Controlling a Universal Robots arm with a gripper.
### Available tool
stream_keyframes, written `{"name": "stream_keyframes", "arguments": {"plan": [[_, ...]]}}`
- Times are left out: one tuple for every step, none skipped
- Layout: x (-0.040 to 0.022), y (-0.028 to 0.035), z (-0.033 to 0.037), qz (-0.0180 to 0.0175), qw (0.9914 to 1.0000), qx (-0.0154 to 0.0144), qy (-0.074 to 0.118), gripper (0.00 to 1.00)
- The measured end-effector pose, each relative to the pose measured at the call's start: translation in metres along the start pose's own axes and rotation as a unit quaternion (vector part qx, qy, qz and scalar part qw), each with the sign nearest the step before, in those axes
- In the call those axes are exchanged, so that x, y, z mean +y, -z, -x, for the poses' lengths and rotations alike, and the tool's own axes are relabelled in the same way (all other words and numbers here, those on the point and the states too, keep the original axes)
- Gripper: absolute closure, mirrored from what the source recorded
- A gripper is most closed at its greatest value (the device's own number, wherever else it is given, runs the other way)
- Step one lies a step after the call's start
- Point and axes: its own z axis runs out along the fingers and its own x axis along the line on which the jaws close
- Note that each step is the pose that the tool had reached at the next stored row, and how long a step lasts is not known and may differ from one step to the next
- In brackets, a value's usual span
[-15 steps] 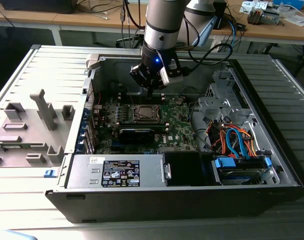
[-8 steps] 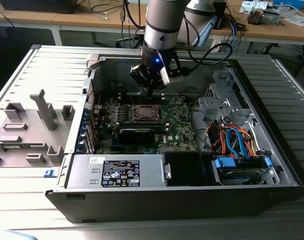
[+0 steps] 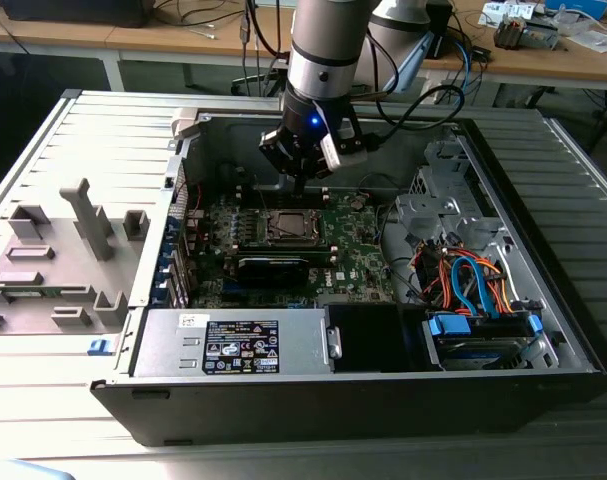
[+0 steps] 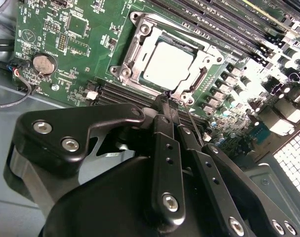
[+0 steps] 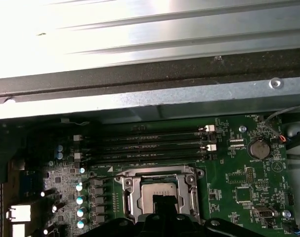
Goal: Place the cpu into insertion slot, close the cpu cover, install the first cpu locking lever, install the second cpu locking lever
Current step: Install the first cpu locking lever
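Cpu (image 4: 167, 64) seated in slot (image 4: 140, 48), cover (image 4: 192, 85) down around it, mid green board (image 4: 80, 29). Tool (image 4: 165, 98) closed, empty, fingertips just beside cover's edge. Case (image 3: 543, 330) on grey desk (image 3: 43, 390).

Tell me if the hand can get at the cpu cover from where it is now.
Probably yes. The hand sits right at the edge of the cpu cover, which lies closed over the cpu, with nothing between them.

A grey ribbed table (image 3: 43, 140) carries the open computer case (image 3: 543, 330) and grey fixture blocks (image 3: 58, 260).
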Motion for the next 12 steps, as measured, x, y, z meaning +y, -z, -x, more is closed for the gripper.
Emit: {"name": "stream_keyframes", "arguments": {"plan": [[0.0000,0.0000,0.0000,0.0001,1.00000,0.0001,0.001,0.89],[0.0000,0.0000,0.0000,0.0002,1.00000,0.0001,0.002,0.89],[0.0000,0.0000,0.0000,0.0003,1.00000,0.0002,0.003,0.89],[0.0000,0.0000,0.0000,0.0003,0.99999,0.0003,0.004,0.89],[0.0000,0.0000,0.0000,0.0004,0.99999,0.0004,0.005,0.89],[0.0000,0.0000,0.0000,0.0004,0.99998,0.0004,0.006,0.89],[0.0000,0.0000,0.0000,0.0005,0.99997,0.0006,0.008,0.89],[0.0000,0.0000,0.0000,0.0005,0.99996,0.0007,0.009,0.89],[0.0000,0.0000,0.0000,0.0008,0.99994,0.0008,0.010,0.89],[0.0000,0.0000,0.0000,0.0009,0.99993,0.0009,0.012,0.89],[0.0000,0.0000,0.0000,0.0011,0.99992,0.0010,0.013,0.89],[0.0000,0.0000,0.0000,0.0012,0.99990,0.0011,0.014,0.89]]}}
